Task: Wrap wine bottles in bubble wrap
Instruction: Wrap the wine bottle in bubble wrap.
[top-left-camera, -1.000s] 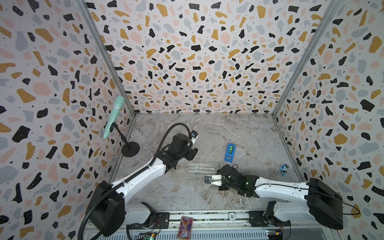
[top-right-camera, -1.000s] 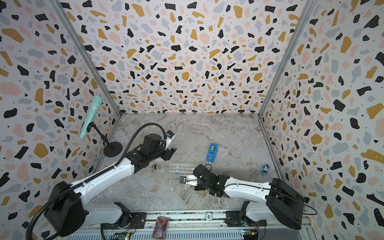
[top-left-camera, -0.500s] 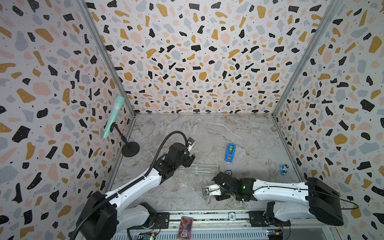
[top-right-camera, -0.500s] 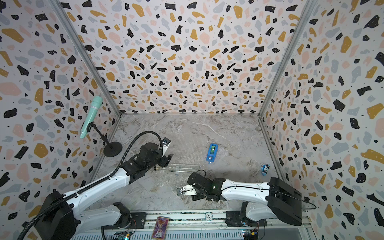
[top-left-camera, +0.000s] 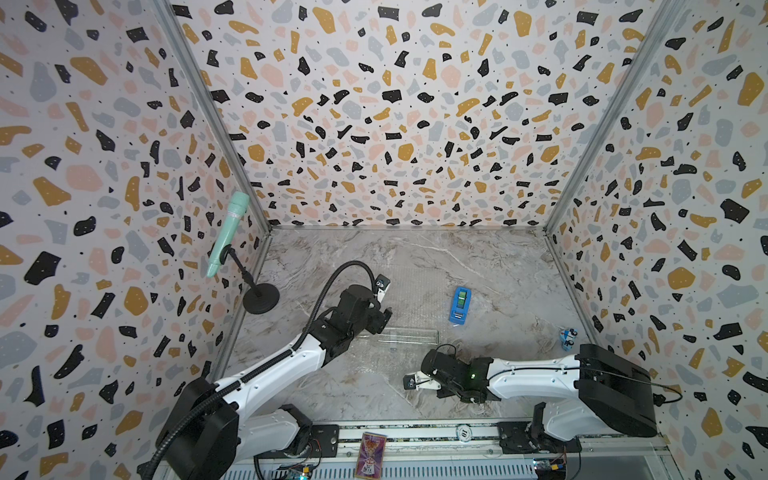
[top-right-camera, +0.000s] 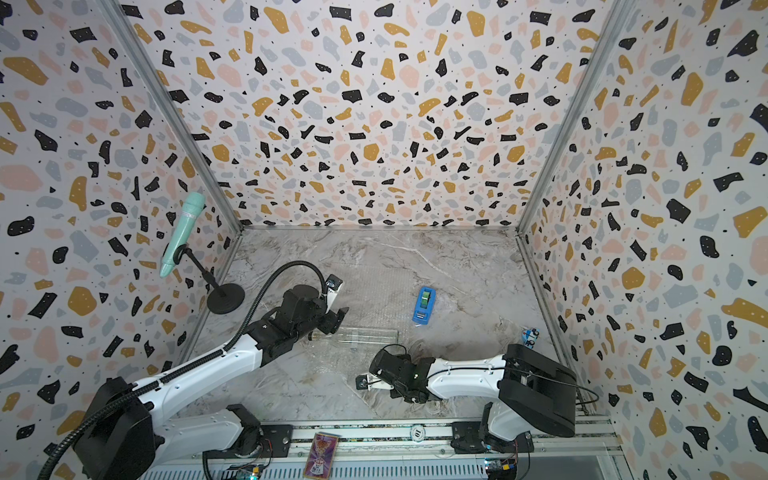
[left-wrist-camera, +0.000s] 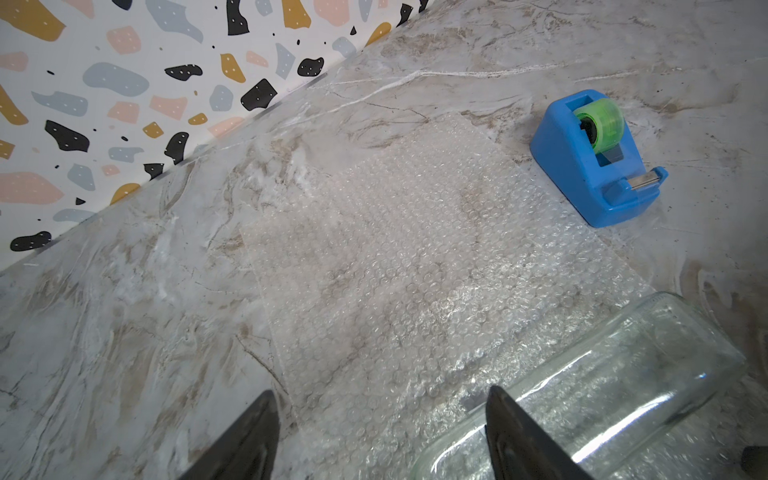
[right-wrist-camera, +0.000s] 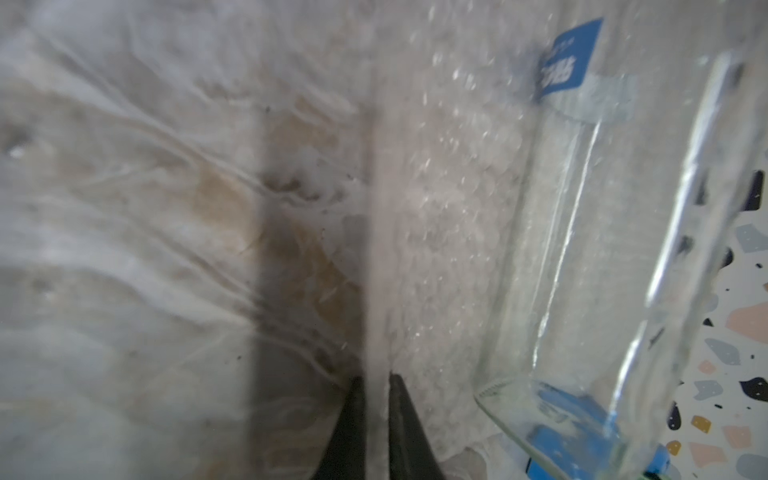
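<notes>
Pinching bubble wrap (right-wrist-camera: 436, 208), right hand (right-wrist-camera: 377, 395), bottle (right-wrist-camera: 623, 249) alongside

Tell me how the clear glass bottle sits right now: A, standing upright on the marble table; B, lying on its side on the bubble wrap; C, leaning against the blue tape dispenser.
B: the bottle lies flat on its side on the bubble wrap, apart from the tape dispenser.
</notes>
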